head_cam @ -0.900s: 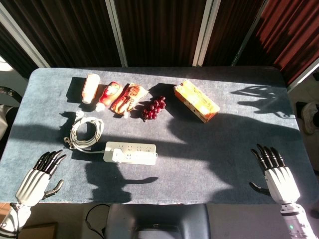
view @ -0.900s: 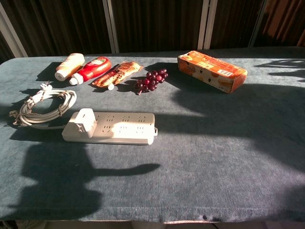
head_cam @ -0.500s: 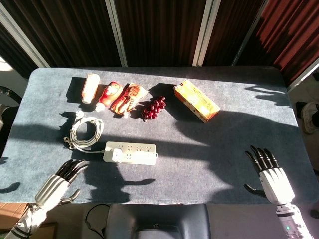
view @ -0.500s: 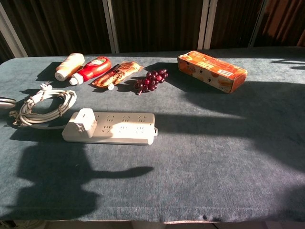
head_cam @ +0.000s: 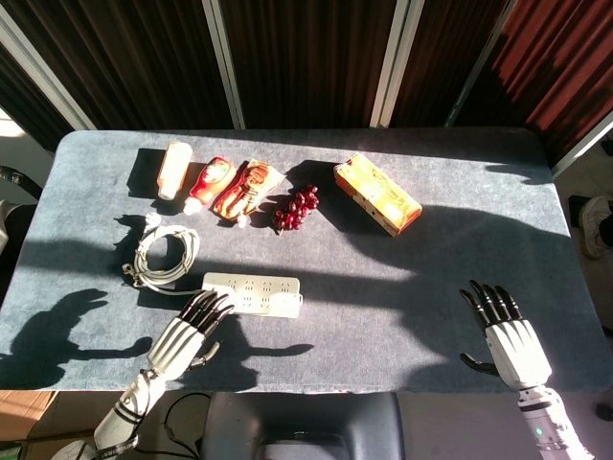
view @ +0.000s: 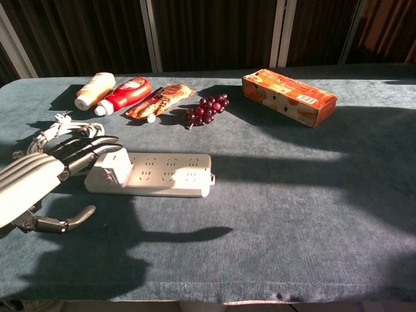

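A white power strip point(head_cam: 257, 294) point(view: 153, 173) lies near the table's front left, with a plug block on its left end. My left hand point(head_cam: 185, 336) point(view: 39, 175) hovers open just short of that end, fingers stretched toward it and the thumb apart below. My right hand point(head_cam: 510, 337) is open at the front right edge, holding nothing; the chest view does not show it. The coiled white cable point(head_cam: 163, 254) point(view: 57, 146) lies behind the left hand.
Along the far side lie a pale bottle point(head_cam: 173, 169), a red ketchup bottle point(head_cam: 211, 181), a snack packet point(head_cam: 247, 188), dark red grapes point(head_cam: 297, 208) and an orange box point(head_cam: 377, 194). The grey table point(head_cam: 402, 287) has sunlit and shadowed bands.
My left hand has swung right from the front left corner to the left end of the power strip and entered the chest view. The right hand drifted slightly left.
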You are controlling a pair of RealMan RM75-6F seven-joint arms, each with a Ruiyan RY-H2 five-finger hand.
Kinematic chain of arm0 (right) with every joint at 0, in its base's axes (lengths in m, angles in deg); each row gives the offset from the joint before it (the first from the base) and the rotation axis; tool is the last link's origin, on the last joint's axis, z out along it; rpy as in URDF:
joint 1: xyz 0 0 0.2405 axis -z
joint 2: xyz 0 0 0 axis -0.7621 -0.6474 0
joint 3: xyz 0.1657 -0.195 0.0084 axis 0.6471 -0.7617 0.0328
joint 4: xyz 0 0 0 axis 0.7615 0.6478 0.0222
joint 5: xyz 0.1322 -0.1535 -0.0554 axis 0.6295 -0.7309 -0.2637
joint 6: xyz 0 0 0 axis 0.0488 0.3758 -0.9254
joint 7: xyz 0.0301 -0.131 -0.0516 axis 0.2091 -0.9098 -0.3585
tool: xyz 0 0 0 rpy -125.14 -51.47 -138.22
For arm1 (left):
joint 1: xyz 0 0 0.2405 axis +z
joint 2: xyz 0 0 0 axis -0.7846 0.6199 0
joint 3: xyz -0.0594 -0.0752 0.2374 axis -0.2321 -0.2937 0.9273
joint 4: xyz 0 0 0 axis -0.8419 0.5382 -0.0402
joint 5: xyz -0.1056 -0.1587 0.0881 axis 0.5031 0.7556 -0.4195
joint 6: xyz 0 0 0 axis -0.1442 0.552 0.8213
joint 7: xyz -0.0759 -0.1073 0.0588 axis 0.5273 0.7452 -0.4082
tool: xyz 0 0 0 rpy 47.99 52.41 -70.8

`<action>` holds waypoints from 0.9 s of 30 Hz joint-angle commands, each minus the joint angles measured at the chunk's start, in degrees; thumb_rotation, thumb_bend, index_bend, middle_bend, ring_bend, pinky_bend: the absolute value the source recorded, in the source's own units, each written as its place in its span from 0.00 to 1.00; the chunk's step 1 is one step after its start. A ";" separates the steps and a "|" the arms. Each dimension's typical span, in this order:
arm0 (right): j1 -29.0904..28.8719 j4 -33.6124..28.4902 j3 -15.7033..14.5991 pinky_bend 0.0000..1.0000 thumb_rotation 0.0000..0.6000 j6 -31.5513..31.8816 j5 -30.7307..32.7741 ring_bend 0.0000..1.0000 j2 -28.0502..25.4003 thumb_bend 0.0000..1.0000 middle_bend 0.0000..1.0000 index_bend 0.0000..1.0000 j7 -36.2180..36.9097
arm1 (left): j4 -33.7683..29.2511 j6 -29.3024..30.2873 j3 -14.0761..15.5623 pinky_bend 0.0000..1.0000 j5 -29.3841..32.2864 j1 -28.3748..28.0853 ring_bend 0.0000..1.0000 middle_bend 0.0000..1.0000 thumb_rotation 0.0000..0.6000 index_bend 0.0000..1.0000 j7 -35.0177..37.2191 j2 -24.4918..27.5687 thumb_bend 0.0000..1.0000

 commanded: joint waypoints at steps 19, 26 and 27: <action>-0.37 -0.68 0.08 0.00 1.00 -1.66 2.05 0.00 0.49 0.14 0.00 0.00 -2.63 | 12.91 -7.78 -3.56 0.03 9.92 -6.31 0.00 0.00 1.00 0.00 -4.88 -11.05 0.41; -0.37 -0.62 0.08 0.00 1.00 -1.57 2.18 0.00 0.34 0.14 0.00 0.00 -2.37 | 13.58 -7.64 -3.68 0.05 11.34 -7.01 0.00 0.00 1.00 0.00 -4.63 -11.82 0.42; -0.37 -0.64 0.07 0.00 1.00 -1.59 2.21 0.00 0.32 0.14 0.00 0.00 -2.35 | 13.60 -7.46 -3.66 0.05 11.40 -7.08 0.00 0.00 1.00 0.01 -4.76 -11.86 0.42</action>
